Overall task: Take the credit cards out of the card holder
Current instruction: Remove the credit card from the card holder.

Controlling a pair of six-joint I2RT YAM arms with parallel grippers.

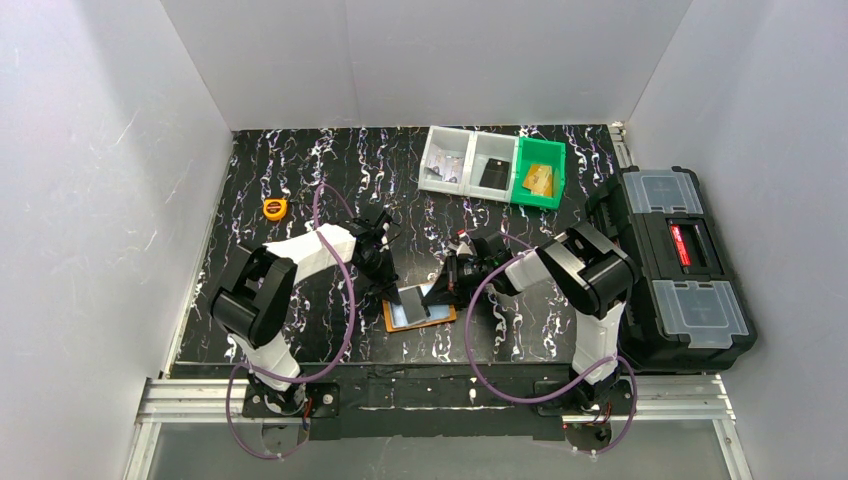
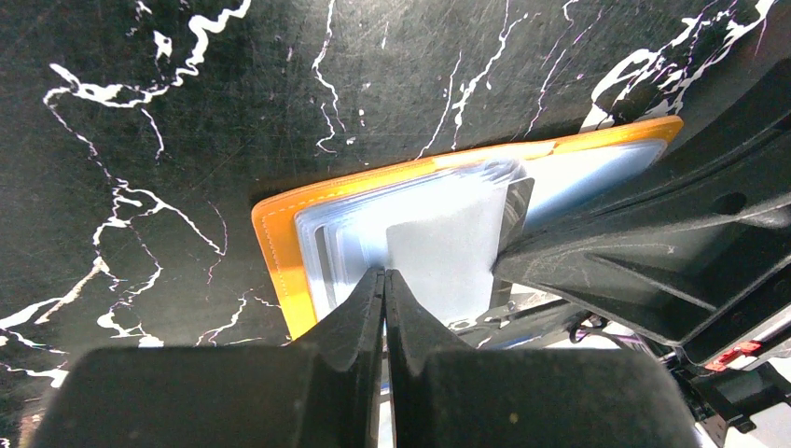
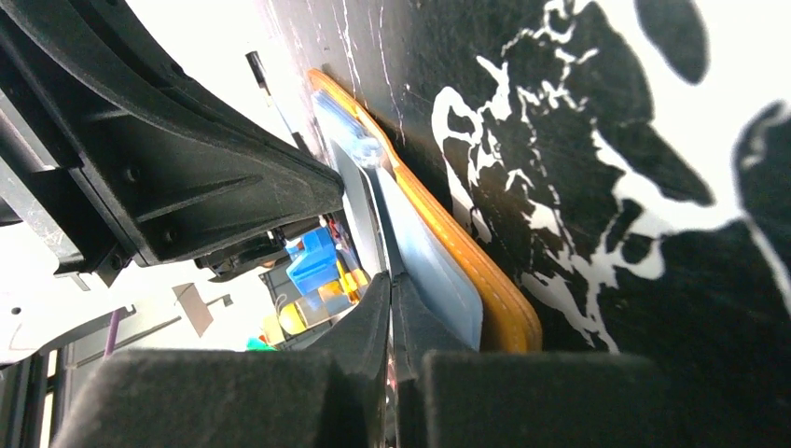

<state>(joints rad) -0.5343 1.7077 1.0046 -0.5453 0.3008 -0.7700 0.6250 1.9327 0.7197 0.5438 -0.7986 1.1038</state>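
**A:** From above, what surrounds it?
**B:** A black white-veined table (image 1: 300, 165) carries a round yellow tape measure (image 1: 275, 208), white and green plastic bins (image 1: 490, 165) and a black toolbox (image 1: 680, 270). The flat orange leather-like card holder (image 1: 392, 322) lies open between the left gripper (image 1: 398, 292) and the right gripper (image 1: 442, 290).
**A:** Left wrist?
**B:** The left gripper is closed, its tips on a whitish card (image 2: 443, 252) in the holder's pockets. The right gripper's black body covers one corner of the holder.
**A:** Right wrist?
**B:** The right gripper is closed at the edge of a raised pale leaf (image 3: 359, 201). Whether it has that edge pinched, I cannot tell.
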